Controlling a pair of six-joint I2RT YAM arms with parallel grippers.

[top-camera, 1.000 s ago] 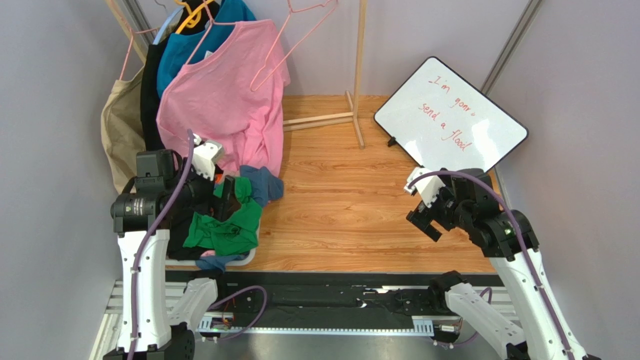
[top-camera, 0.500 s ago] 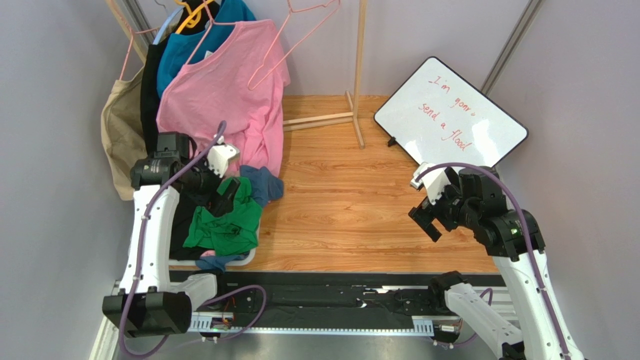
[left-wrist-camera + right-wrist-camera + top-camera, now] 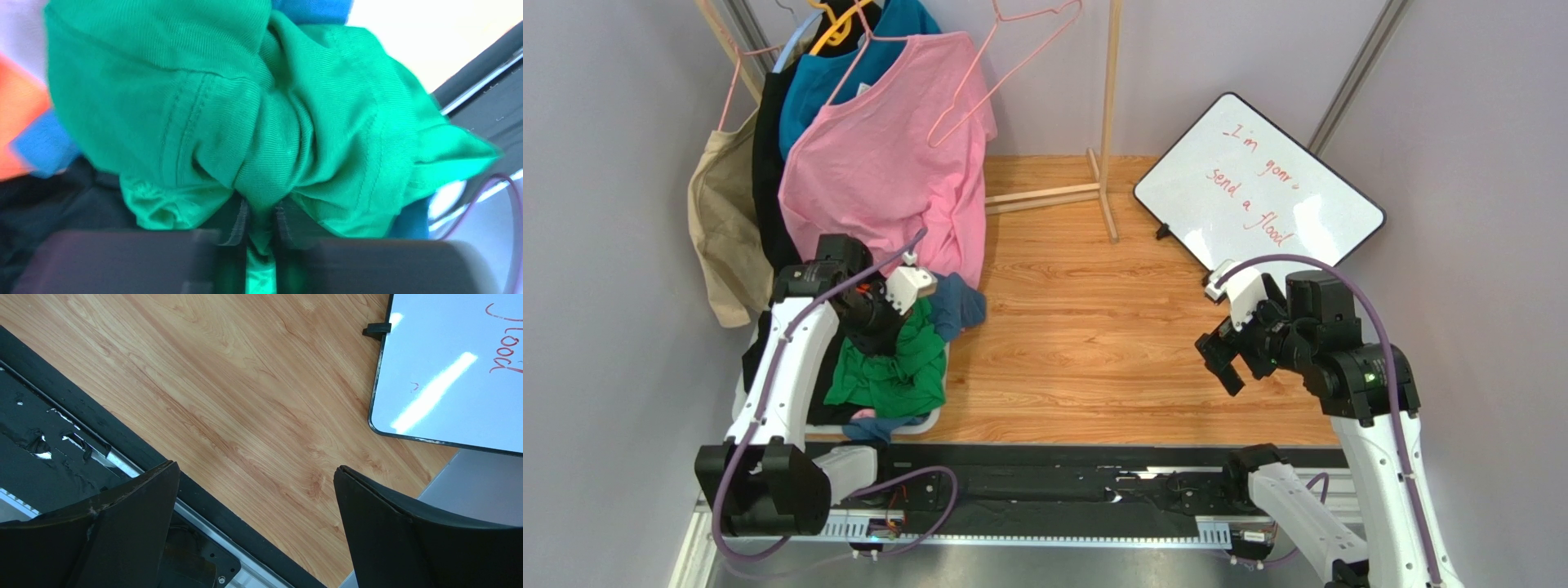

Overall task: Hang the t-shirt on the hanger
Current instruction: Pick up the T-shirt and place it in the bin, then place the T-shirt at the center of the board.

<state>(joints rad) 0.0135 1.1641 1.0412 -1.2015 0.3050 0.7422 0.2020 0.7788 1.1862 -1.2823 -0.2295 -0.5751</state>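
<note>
- The bright green cotton t-shirt [image 3: 891, 368] lies crumpled in a heap on a pile of clothes at the left side of the desk, in front of the hanging garments.
- In the left wrist view its ribbed green fabric [image 3: 264, 110] is gathered into thick folds with double-stitched seams showing. A narrow pleat of it runs down between the two dark pads.
- The left jaws are closed narrowly on that pleat of the t-shirt, at the far edge of the heap.
- A dark blue cloth [image 3: 952, 300] sits just beside the t-shirt on the far right. Black fabric [image 3: 775, 368] lies under it and to its left.
- The thin pale-pink wire hanger [image 3: 1011, 70] hangs tilted at the top of the scene, bare, well apart from the t-shirt.
- Beside it hangs a pink t-shirt [image 3: 879, 172], with a teal-blue shirt [image 3: 817, 86] on a yellow-orange hanger [image 3: 836, 25] behind it and a beige garment [image 3: 725, 221] at the far left.
- The right jaws stand wide apart and hold nothing, above bare wood at the right.
- The desk [image 3: 1100, 331] is pale orange wood-grain laminate with a black strip [image 3: 1063, 484] along its near edge.
- A white board with a dark rim and red handwriting [image 3: 1259, 190] rests at the far right, and a light wooden rack post [image 3: 1112, 110] stands at the back.
- Plain grey walls [image 3: 1480, 147] close in the sides and back.
</note>
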